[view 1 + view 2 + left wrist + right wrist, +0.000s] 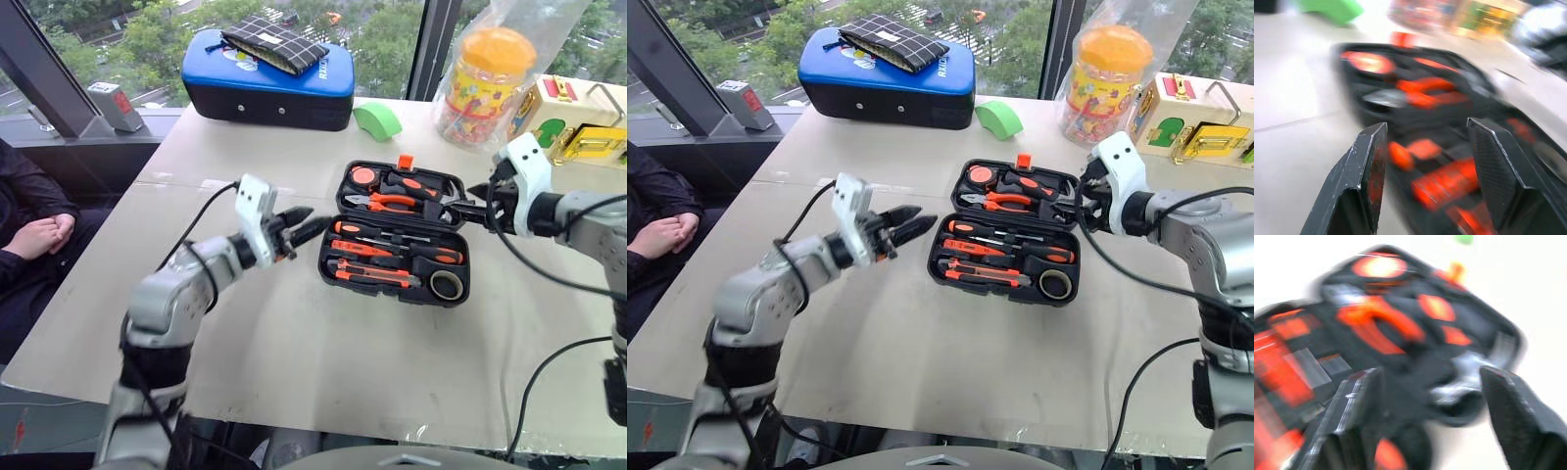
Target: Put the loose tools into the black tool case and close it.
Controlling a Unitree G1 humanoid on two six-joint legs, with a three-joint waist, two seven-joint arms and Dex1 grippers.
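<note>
The black tool case (326, 262) lies open in the middle of the table, its orange latch (405, 162) on the far edge. Screwdrivers with orange-and-black handles (377, 250) lie in the slots of its near half beside a roll of tape (447, 284). Orange-handled pliers (392, 203) sit in the far half. My left gripper (312, 223) hovers just left of the case, pointing at it, open and empty; the left wrist view shows the case between its fingers (1371, 161). My right gripper (470, 211) is at the case's far right edge, open, with nothing in it (1431, 374).
A blue-topped case (266, 78) with a checked pouch stands at the back left, a green object (377, 119) beside it. A jar with an orange lid (485, 83) and a yellow toy box (578, 122) stand at the back right. A person's hands (39, 235) rest at the left.
</note>
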